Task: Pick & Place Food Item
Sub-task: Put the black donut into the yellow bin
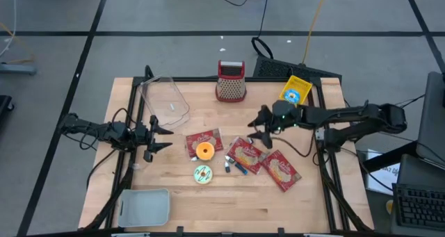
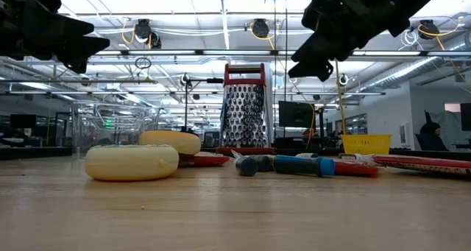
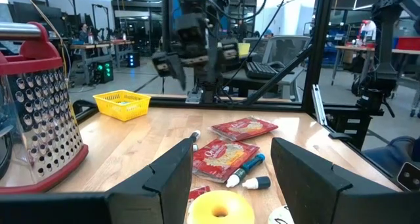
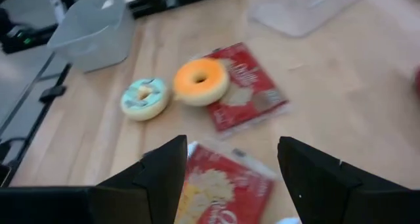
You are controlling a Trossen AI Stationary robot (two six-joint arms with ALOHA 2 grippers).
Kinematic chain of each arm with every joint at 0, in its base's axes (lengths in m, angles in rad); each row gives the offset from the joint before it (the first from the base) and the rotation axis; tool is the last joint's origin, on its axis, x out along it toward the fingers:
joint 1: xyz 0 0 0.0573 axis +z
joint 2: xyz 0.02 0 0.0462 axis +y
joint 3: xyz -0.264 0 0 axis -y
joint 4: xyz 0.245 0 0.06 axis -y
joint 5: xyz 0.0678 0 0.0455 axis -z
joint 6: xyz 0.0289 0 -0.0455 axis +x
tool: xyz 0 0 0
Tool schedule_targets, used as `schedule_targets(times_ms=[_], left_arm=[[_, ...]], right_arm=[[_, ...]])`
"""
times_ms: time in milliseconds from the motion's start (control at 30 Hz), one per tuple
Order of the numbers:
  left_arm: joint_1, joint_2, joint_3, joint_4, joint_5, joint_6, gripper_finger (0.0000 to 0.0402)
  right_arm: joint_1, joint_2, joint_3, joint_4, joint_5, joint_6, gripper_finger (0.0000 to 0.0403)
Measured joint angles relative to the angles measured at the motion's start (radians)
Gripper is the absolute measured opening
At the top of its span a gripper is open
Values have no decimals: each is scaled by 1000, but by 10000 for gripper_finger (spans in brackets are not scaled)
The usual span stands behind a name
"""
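grey bin (image 1: 144, 206): sits at the near-left corner of the counter (image 1: 306, 209), looks like the drop-off spot, nothing in it as far as the high view shows.
mint donut (image 1: 202, 174): flat on the counter, nearest of the food, nobody's touching it.
orange donut (image 1: 204, 151): parked on top of a red snack packet (image 1: 203, 144), so lifting it probably drags the wrapper a bit.
markers (image 1: 235, 167): lying between the donuts and two more red packets (image 1: 270, 164).
left claw (image 1: 158, 137): fingers apart, holding nothing, waiting just left of the donuts.
right claw (image 1: 259, 125): fingers apart, empty, moving fast above the packets, pointed mostly left and slanting partly down.
clear tub (image 1: 164, 100): tipped over at the back-left.
box grater (image 1: 231, 80): upright at the far edge, with the yellow basket (image 1: 295, 91) off to its right.
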Motion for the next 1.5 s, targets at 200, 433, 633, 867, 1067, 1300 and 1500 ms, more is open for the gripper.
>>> schedule_targets(times_ms=[200, 433, 633, 867, 1067, 1300, 1500], left_arm=[[0, 0, 0, 0, 0, 0, 209], [0, 0, 0, 0, 0, 0, 209], [0, 0, 0, 0, 0, 0, 209], [0, 0, 0, 0, 0, 0, 209], [0, 0, 0, 4, 0, 0, 209], [0, 0, 0, 6, 0, 0, 209], [0, 0, 0, 7, 0, 0, 209]], right_arm=[[100, 127, 0, 185, 4, 0, 228], [190, 321, 0, 436, 4, -96, 228], [221, 416, 31, 472, 62, -181, 229], [224, 385, 80, 324, 81, -155, 229], [198, 120, 75, -5, 84, -134, 228], [177, -278, -84, -131, 86, -60, 228], [177, -546, -241, -80, 86, -34, 228]])
